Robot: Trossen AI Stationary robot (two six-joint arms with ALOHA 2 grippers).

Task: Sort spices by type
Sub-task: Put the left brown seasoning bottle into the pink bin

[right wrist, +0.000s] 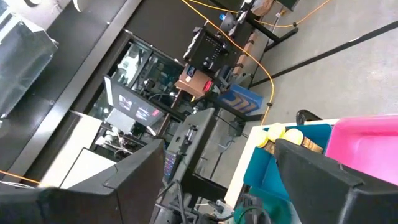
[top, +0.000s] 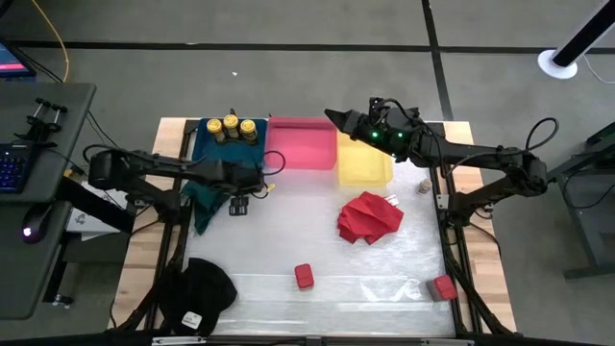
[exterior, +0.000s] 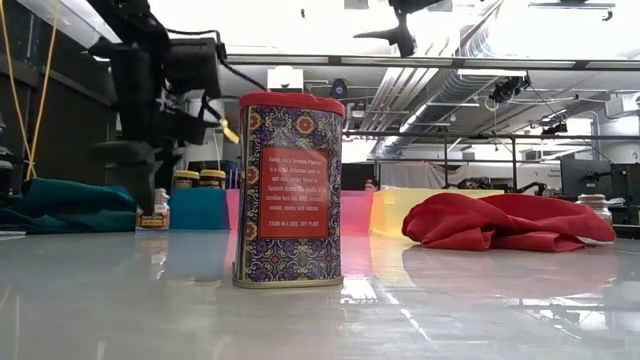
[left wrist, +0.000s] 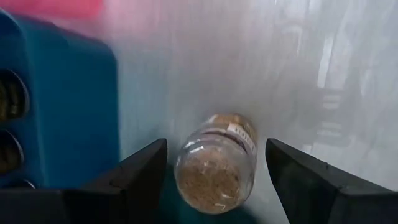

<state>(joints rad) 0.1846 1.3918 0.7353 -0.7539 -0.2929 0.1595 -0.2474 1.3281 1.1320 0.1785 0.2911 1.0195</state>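
1. We take the blue bin (top: 204, 144) at the back left of the table as our landmark; it holds three yellow-lidded jars (top: 232, 128) standing together.
2. The left gripper (top: 242, 197) hangs just in front of the blue bin. In the left wrist view its fingers (left wrist: 140, 174) stand wide apart with a lidless spice jar (left wrist: 216, 165) between them, touching neither finger that we can see.
3. That jar is filled with a brownish powder and stands on the glossy table beside the bin's wall; the low view shows it as a small jar (exterior: 153, 214) by the dark gripper.
4. A teal cloth (top: 202, 202) lies next to the left gripper, in front of the bin.
5. A pink bin (top: 301, 144) sits against the blue bin's right side, and a yellow bin (top: 363, 165) comes after the pink one.
6. The right gripper (top: 336, 119) hovers above the pink bin's far corner, fingers (right wrist: 130, 180) spread and holding nothing.
7. A red cloth (top: 370, 217) lies crumpled in front of the yellow bin.
8. One red tin (top: 304, 277) stands upright well in front of the blue bin, near the table's middle front; a second red tin (top: 443, 286) sits toward the front right corner.
9. A small pale jar (top: 423, 186) rests at the right edge, beyond the yellow bin.
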